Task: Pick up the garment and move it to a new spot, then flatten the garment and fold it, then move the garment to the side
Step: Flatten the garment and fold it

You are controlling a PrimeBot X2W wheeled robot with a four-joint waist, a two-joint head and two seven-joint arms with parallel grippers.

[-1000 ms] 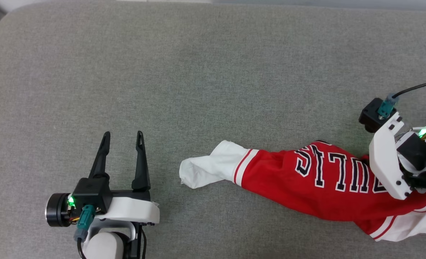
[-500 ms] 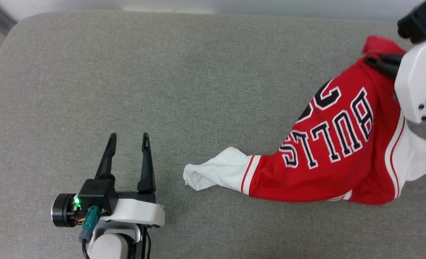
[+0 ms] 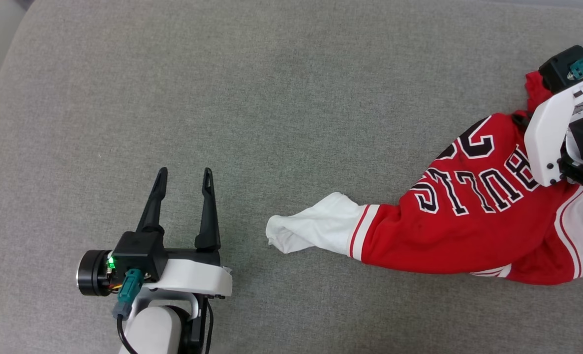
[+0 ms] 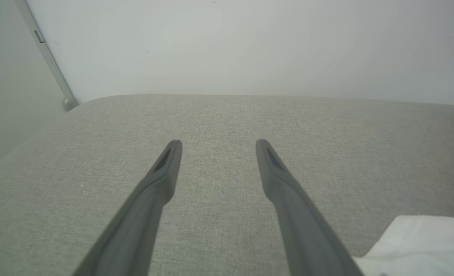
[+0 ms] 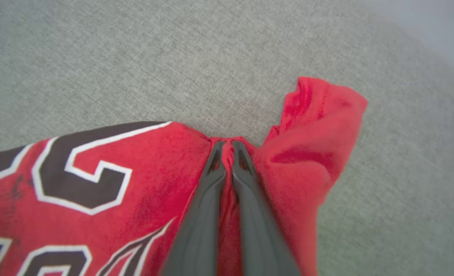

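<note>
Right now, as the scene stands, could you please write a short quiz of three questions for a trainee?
1. True or false: the left claw is open and holds nothing.
2. What does the right claw pinch? A) a towel B) red cloth of the shirt C) nothing
3. Fill in: the white sleeve at the shirt's free end lies nearest the ____ claw.

Key: 1 true; 2 B; 3 left.

The left gripper (image 3: 184,170) has two long tapered black fingers (image 3: 152,206), a white plastic shell (image 3: 193,282) (tiny dark screws), a green light (image 3: 109,265), and a teal cable plug (image 3: 126,292).
</note>
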